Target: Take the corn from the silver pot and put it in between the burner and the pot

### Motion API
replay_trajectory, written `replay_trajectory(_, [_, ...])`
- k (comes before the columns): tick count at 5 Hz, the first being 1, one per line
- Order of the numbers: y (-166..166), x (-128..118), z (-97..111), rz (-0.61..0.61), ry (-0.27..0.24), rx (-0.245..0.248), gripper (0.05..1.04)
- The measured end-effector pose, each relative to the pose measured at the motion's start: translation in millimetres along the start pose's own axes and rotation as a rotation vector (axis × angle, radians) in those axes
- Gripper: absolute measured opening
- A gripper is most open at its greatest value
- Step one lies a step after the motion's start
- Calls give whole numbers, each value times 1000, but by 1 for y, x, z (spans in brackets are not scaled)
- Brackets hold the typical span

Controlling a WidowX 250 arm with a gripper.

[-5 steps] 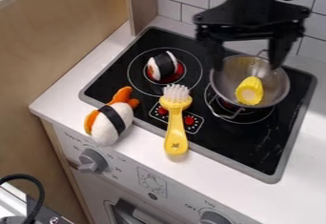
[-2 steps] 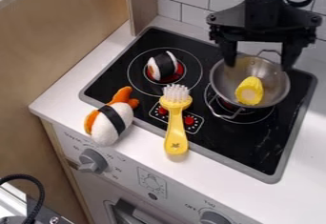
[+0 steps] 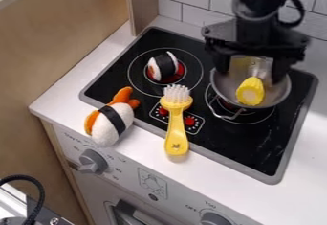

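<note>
Gripper [image 3: 250, 77] w/ fingers spread wide over pot [image 3: 277, 87], prob. so they can straddle the corn [image 3: 250, 92], which sits in the pot, blunt end facing front.

My arm [image 3: 258, 13] drops in from the view's top edge, right of centre. Gripper [image 3: 250, 73] hangs over the bench near its far edge, pointing down. Two black fingers [image 3: 222, 59] spread wide, tips well apart. Dark cable [image 3: 298, 11] loops out beside my wrist.
</note>
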State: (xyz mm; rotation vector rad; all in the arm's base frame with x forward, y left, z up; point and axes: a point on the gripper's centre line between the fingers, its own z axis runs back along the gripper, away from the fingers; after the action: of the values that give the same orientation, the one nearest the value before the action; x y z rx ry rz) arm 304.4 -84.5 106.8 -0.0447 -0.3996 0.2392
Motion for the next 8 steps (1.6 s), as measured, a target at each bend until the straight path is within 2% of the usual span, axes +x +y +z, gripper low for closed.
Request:
replay_trajectory(1, [9,-1,-5,-28,-8,19,1001])
replay_trajectory(3, [8,5,-16,-19,-28,96,1001])
replay_trajectory(5, [3,7,-27,-8,-50,122,1001])
replay_trajectory(8, [-10,7,-27,25,-56,154,1001])
